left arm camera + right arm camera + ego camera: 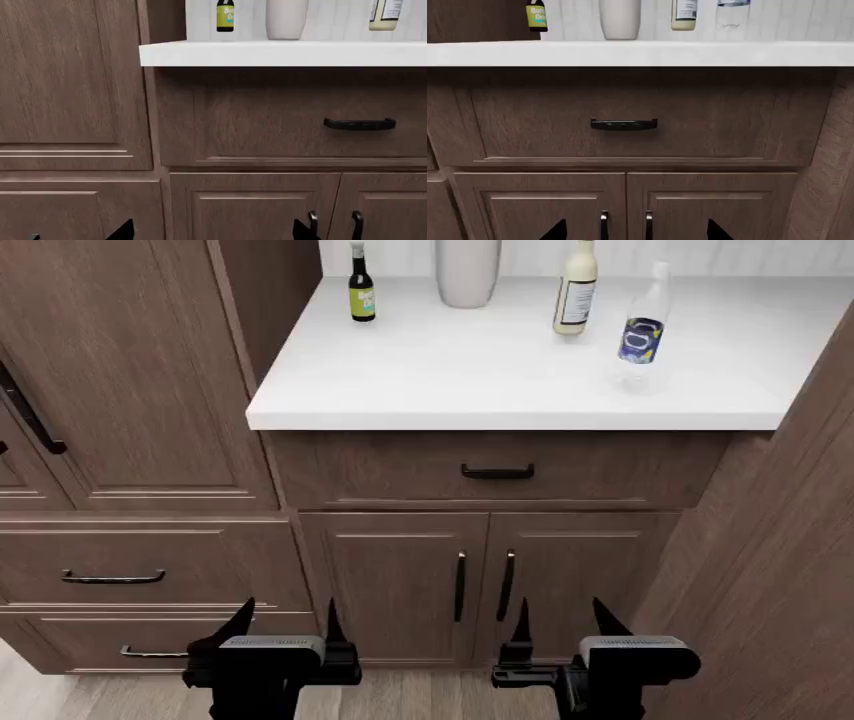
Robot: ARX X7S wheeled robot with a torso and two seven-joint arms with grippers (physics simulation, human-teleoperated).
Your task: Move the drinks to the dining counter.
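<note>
Both grippers are sitting nearest the camera, low in front of the cabinet doors: left gripper point(280, 625) and right gripper point(558, 622), fingers spread wide on both, holding nothing. They are hanging well below the tabletop point(507, 380), so no grasp is underway yet, by my read.

Drinks are all standing upright on the tabletop. The dark bottle point(360, 285) is standing near the back left corner. The cream bottle point(577, 292) is sitting along the back edge right of middle, with the grey vase point(467, 270) between those two. The clear bottle point(643, 330) is standing toward the right side, closest of the three to the front edge and close to it. The dining counter is not showing in any view.

Risks from here:
- The arms are starting out in front of the tabletop overhang; moving forward too low is risking a finger catching the front edge or the drawer handle point(498, 472).
- The clear bottle looks light and tall; a brush from one finger is likely tipping it.
- The cream bottle and clear bottle are standing near each other; reaching for the rear one past the front one is risking a knock.
- The vase is sitting just beside the dark bottle's reach path; bumping it is possible.
- A tall cupboard wall at the left edge is crowding the left arm.
</note>
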